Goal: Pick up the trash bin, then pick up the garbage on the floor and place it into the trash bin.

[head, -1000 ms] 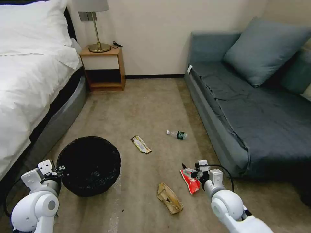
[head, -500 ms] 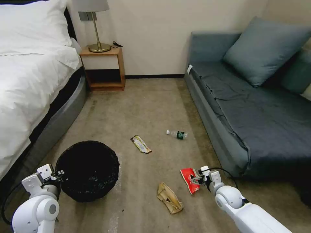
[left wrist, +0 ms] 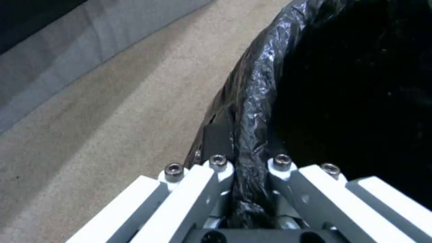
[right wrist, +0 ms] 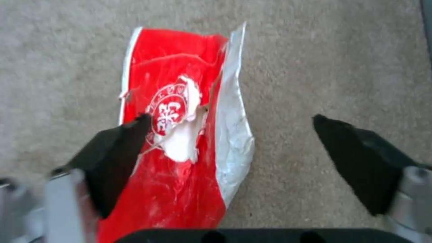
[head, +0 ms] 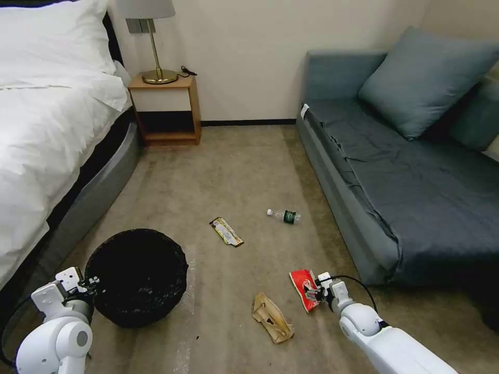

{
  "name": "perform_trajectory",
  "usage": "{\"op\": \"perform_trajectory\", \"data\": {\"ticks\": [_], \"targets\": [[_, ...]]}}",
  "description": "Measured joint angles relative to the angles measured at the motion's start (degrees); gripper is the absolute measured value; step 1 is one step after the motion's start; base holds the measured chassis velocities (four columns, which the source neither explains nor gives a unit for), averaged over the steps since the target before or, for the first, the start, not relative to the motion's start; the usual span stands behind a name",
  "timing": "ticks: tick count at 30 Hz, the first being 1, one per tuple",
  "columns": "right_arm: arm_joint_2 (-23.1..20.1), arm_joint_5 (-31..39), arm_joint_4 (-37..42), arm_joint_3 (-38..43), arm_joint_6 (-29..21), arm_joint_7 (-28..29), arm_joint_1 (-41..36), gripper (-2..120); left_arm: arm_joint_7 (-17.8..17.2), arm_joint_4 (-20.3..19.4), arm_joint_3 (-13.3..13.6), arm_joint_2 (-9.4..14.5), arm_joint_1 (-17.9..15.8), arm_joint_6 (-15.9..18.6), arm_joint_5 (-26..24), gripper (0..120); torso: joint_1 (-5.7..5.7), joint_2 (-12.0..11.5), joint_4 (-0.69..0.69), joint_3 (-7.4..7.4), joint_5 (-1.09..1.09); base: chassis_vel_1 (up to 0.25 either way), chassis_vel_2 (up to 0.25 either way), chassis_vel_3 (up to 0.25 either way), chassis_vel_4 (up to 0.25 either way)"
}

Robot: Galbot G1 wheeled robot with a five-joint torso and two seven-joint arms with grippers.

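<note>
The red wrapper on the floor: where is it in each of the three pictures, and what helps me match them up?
Head view: the red wrapper lies on the carpet near the sofa, at the right gripper.
Right wrist view: the wrapper lies between the open fingers, nearer one of them.
Left wrist view: not in it; the left gripper grips the bin rim.
Shared landmark: the beige carpet.

the red wrapper (right wrist: pixel 180 141) bears a round white seal with chinese characters, too torn to read.
</note>
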Motion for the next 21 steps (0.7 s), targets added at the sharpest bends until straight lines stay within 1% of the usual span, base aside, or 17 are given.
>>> {"op": "perform_trajectory", "data": {"ticks": [1,5,6,8,10,11,15,16,17,18,20,21], "targets": [[0.00,0.00,0.00,0.00,0.00,0.00,0.00,89,0.00,0.00,0.00,0.00,0.00,0.00,0.00,3,0.00,0.00,0.00,0.00,0.00,0.000,0.000,0.000,0.000],[0.95,-0.64,-3.51,-0.34,1.60,-0.62,1.23,69,0.05,0.25,-0.23,0.15,0.10,-0.25,0.13,3,0.00,0.00,0.01,0.00,0.00,0.000,0.000,0.000,0.000],[0.95,-0.64,-3.51,-0.34,1.60,-0.62,1.23,69,0.05,0.25,-0.23,0.15,0.10,-0.25,0.13,3,0.00,0.00,0.01,0.00,0.00,0.000,0.000,0.000,0.000],[1.00,-0.72,-4.26,-0.34,2.02,-0.70,1.43,61,0.09,0.45,-0.37,0.20,0.10,-0.33,0.17,3,0.00,0.00,0.00,0.00,0.00,0.000,0.000,0.000,0.000],[0.86,-0.71,-4.32,-0.26,2.22,-0.71,1.42,51,0.20,0.79,-0.41,0.27,0.05,-0.51,0.26,3,0.00,0.00,0.00,0.00,0.00,0.000,0.000,0.000,0.000],[0.86,-0.71,-4.32,-0.26,2.22,-0.71,1.42,51,0.20,0.79,-0.41,0.27,0.05,-0.51,0.26,3,0.00,0.00,0.00,0.00,0.00,0.000,0.000,0.000,0.000],[0.35,-0.53,-3.35,0.19,2.44,-0.66,0.80,35,0.33,1.28,-0.33,0.27,-0.26,-0.74,0.51,3,0.00,0.00,0.01,0.00,0.01,0.000,0.000,0.000,0.000],[0.35,-0.53,-3.35,0.19,2.44,-0.66,0.80,35,0.33,1.28,-0.33,0.27,-0.26,-0.74,0.51,3,0.00,0.00,0.01,0.00,0.01,0.000,0.000,0.000,0.000],[0.20,-0.47,-3.01,0.37,2.49,-0.62,0.62,31,0.35,1.33,-0.25,0.27,-0.35,-0.76,0.58,3,0.00,0.00,0.01,0.00,0.01,0.000,0.000,0.000,0.000],[-0.06,-0.35,-2.50,0.56,2.56,-0.56,0.38,25,0.40,1.36,-0.15,0.26,-0.47,-0.77,0.66,3,0.00,0.00,0.01,0.00,0.00,0.000,0.000,0.000,0.000],[-0.62,-0.17,-1.57,0.79,2.70,-0.47,-0.05,16,0.43,1.38,-0.04,0.23,-0.65,-0.78,0.71,3,0.00,0.00,0.00,0.00,0.01,0.000,0.000,0.000,0.000],[-0.62,-0.17,-1.57,0.79,2.70,-0.47,-0.05,16,0.43,1.38,-0.04,0.23,-0.65,-0.78,0.71,3,0.00,0.00,0.00,0.00,0.01,0.000,0.000,0.000,0.000]]}}
